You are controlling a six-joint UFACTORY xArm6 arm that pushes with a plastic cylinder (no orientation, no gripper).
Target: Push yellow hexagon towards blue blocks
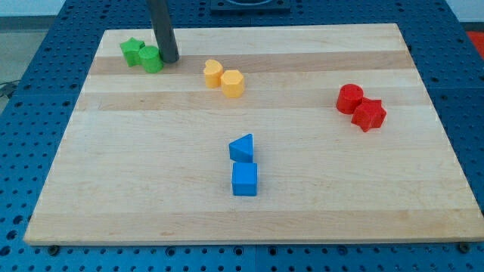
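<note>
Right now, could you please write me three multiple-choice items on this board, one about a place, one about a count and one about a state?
1. Where is my tip?
A. Beside the green cylinder, at the view's top left
B. Between the two red blocks
C. Below the blue cube

2. How many blue blocks lie on the wooden board?
A. One
B. Two
C. Four

3. How do the yellow hexagon and the other yellow block stand?
A. At opposite edges of the board
B. Stacked
C. Side by side, touching or nearly so

Answers:
1 A, the rod ends right at that green block's right side.
2 B, a blue triangular block sits just above a blue cube.
3 C, the pair sits together right of the green ones.
</note>
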